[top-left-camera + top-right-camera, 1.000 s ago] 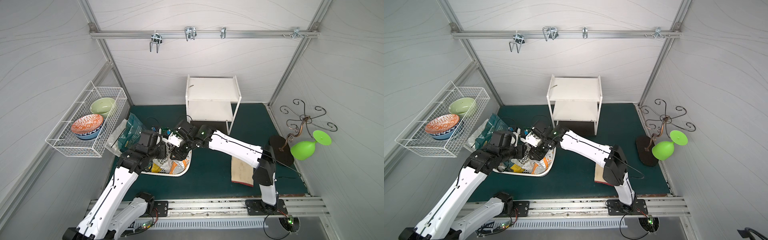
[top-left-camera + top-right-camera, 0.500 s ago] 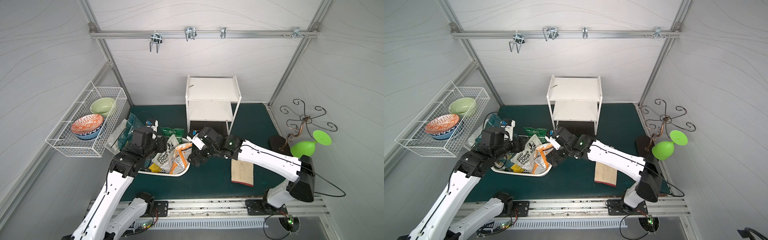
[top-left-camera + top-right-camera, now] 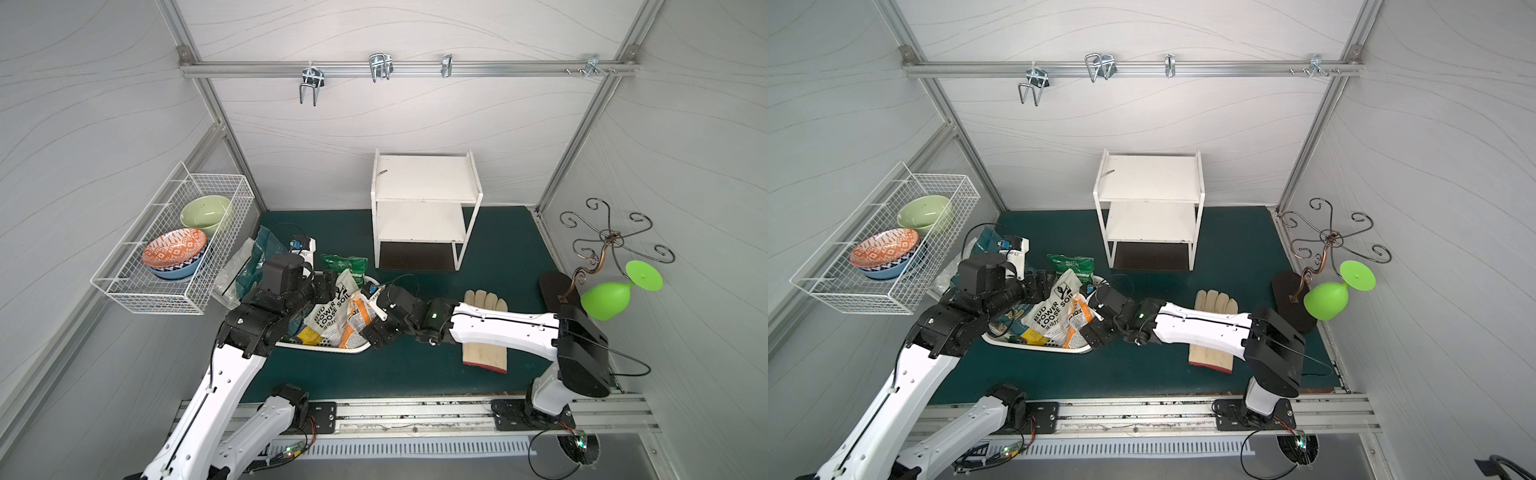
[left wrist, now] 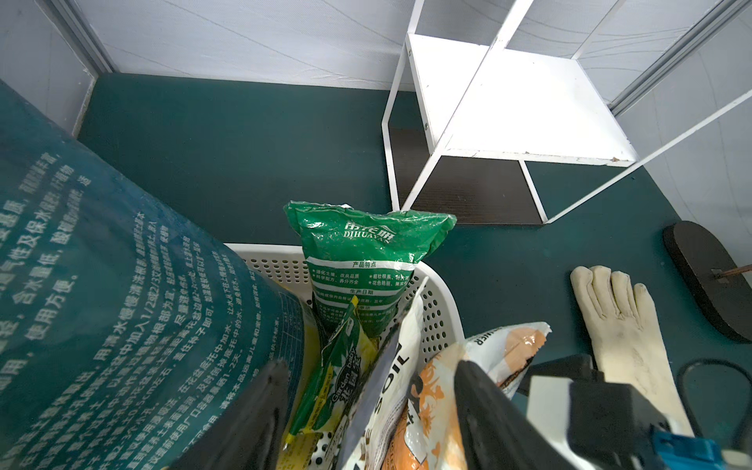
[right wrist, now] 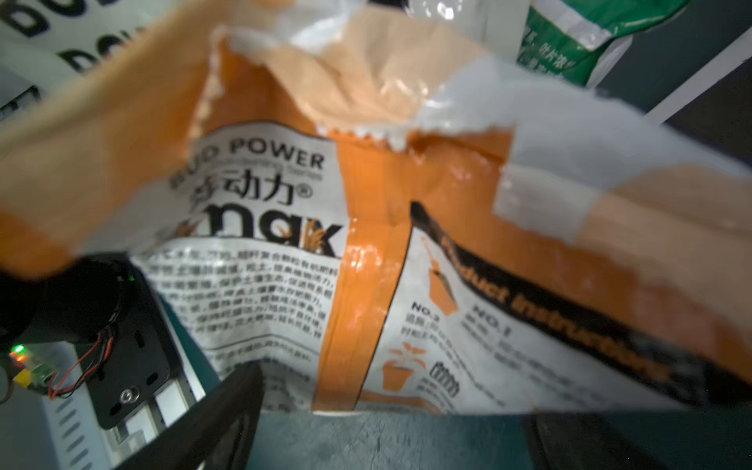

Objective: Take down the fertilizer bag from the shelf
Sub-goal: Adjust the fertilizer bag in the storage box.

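The small white two-tier shelf (image 3: 426,216) stands bare at centre frame against the back wall. The orange-and-white fertilizer bag (image 3: 356,322) lies in the white perforated plastic basket (image 3: 328,348), left of centre, packed with four other bags: white soil (image 3: 330,309), green (image 3: 344,266), teal (image 3: 259,259), small yellow-green (image 4: 342,366).

Right gripper (image 3: 374,318): jaws fully apart just beside the bag; one second ago it sat over the basket.

Left gripper (image 4: 366,411): jaws apart, straddling the bags' tops.

One cream glove (image 3: 484,328) lies under the right arm. Three bowls (image 3: 174,251) sit in the wire basket (image 3: 137,291).
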### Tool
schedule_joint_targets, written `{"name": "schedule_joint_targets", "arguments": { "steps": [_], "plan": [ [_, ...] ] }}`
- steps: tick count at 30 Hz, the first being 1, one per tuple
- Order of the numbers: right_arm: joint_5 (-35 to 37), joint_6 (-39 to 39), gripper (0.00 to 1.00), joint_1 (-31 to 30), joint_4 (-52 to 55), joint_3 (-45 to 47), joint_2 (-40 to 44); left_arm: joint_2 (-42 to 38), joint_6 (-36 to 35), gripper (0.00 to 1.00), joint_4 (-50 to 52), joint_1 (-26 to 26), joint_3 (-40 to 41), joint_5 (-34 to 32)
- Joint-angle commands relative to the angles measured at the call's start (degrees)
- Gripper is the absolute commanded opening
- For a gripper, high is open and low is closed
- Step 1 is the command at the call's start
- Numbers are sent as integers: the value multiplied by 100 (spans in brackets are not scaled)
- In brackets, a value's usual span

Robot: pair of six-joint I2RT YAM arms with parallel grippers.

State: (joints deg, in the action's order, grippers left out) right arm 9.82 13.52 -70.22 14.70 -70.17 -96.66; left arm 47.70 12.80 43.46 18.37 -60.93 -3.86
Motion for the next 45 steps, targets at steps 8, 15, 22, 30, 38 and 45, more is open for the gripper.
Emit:
{"name": "schedule_joint_targets", "arguments": {
  "steps": [8, 15, 22, 30, 38, 45],
  "plan": [
    [-712, -327, 99, -216, -323, -408, -145, -195, -106, 70, -211, -27, -38, -93],
    [-401, -988, 96, -443, 418, -1152, -1033, -217, -13, 70, -269, -27, 20, -18],
    [671, -915, 97, -437, 1175, -1405, -1691, -365, -57, 72, -262, -27, 47, -159],
    [2273, -1502, 90, -585, 1754, -1935, -2620, -331, 3, 72, -296, -27, -32, -115],
    [2169, -1684, 94, -454, 1821, -1873, -2719, -381, 47, 72, -286, -27, -19, -120],
    [166, -1294, 99, -360, 1696, -1995, -1145, -257, 91, 74, -402, -27, -96, 0]
  ]
}}
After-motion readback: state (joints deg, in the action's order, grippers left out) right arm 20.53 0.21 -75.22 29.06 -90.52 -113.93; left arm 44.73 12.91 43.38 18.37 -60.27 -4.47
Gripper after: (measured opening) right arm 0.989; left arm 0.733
